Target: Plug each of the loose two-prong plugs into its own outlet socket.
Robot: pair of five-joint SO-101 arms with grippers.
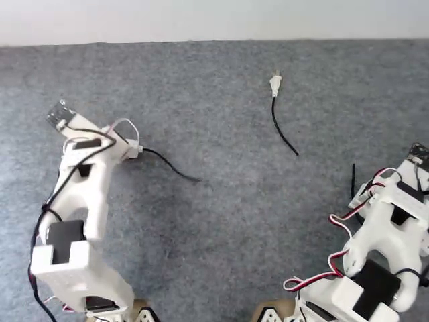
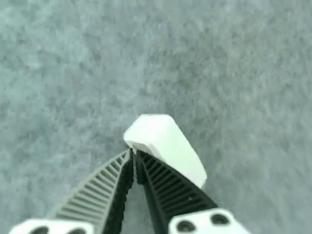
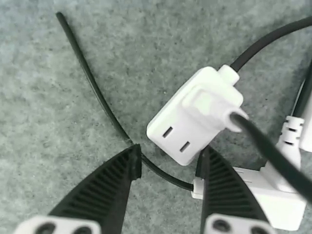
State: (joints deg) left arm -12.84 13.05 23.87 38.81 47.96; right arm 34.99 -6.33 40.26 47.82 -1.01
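The outlet socket (image 3: 170,122) is white, the cord (image 3: 90,78) black (table (image 1: 221,221) grey, perhaps mottled).

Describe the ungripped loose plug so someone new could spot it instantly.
On the grey table, look toward the far edge, right of centre. A white plug lies alone there, trailing a short curved black cord. The other corded plug is in the left gripper.
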